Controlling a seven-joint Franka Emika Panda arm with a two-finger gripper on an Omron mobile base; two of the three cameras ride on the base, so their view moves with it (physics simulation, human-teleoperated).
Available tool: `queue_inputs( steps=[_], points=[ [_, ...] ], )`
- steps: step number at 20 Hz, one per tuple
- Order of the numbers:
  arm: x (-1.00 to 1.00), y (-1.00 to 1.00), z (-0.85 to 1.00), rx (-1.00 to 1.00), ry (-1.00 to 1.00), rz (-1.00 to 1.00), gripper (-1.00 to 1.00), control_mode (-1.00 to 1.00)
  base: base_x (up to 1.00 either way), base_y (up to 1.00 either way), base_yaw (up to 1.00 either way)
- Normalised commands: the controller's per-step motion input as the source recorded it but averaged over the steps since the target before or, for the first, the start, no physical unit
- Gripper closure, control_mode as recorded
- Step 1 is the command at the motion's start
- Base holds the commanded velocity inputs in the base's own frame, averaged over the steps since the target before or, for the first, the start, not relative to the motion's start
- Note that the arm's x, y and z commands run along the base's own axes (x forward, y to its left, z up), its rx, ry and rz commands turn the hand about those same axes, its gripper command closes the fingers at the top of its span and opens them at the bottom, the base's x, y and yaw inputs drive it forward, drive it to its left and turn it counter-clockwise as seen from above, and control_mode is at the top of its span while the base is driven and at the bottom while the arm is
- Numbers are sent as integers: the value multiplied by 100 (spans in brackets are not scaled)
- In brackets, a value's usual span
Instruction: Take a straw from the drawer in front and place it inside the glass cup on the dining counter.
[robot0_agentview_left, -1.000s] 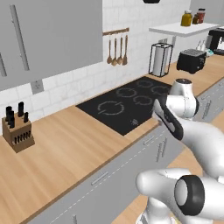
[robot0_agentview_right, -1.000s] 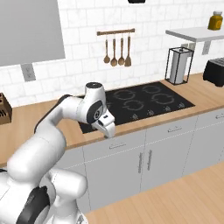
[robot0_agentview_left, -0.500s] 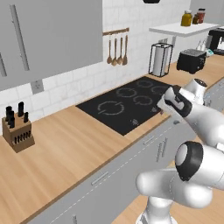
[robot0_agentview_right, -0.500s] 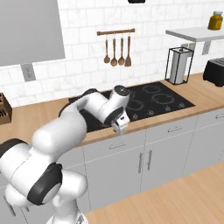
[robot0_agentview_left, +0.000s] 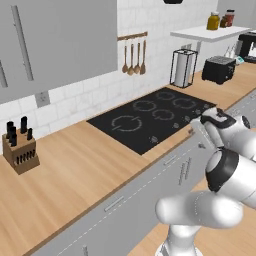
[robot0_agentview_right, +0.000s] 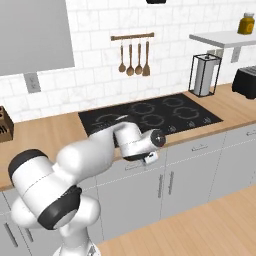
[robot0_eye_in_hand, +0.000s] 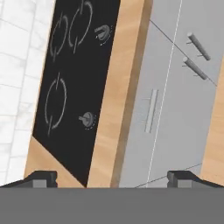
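Along the wall-side worktop (robot0_agentview_right: 45, 132) lies a black cooktop (robot0_agentview_right: 150, 114), with a knife block (robot0_agentview_left: 19, 149) at its left end and a paper-towel holder (robot0_agentview_right: 204, 75) and toaster (robot0_agentview_left: 218, 69) to the right. Wooden spoons (robot0_agentview_right: 134, 59) hang on the tiles. Below sit grey cabinet fronts; a shut drawer front (robot0_eye_in_hand: 151, 111) with a bar handle faces the released, empty pincer (robot0_eye_in_hand: 112, 178), which hangs just off the worktop's edge, beside the cooktop knobs.

Black cooktop (robot0_agentview_left: 152, 115) set in wooden counter (robot0_agentview_left: 75, 170); knife block (robot0_agentview_left: 19, 148) left, toaster (robot0_agentview_left: 218, 69) right.
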Motion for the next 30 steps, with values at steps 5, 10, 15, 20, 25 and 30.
queue_inputs(
  steps=[5, 10, 15, 20, 25, 30],
  points=[
    [5, 0, -84, 0, -25, 0, -100, -100, 0, 0, 0],
    [37, 0, -20, 6, -13, 0, -100, -100, 0, 0, 0],
    [15, -10, -4, 5, -8, 0, -100, -100, 0, 0, 0],
    [-4, -7, -11, 0, 4, 0, -100, -100, 0, 0, 0],
    [0, -19, -1, 5, 21, 0, -100, -100, 0, 0, 0],
    [-12, -40, -4, 14, 18, 3, -100, -100, 0, 0, 0]
  ],
)
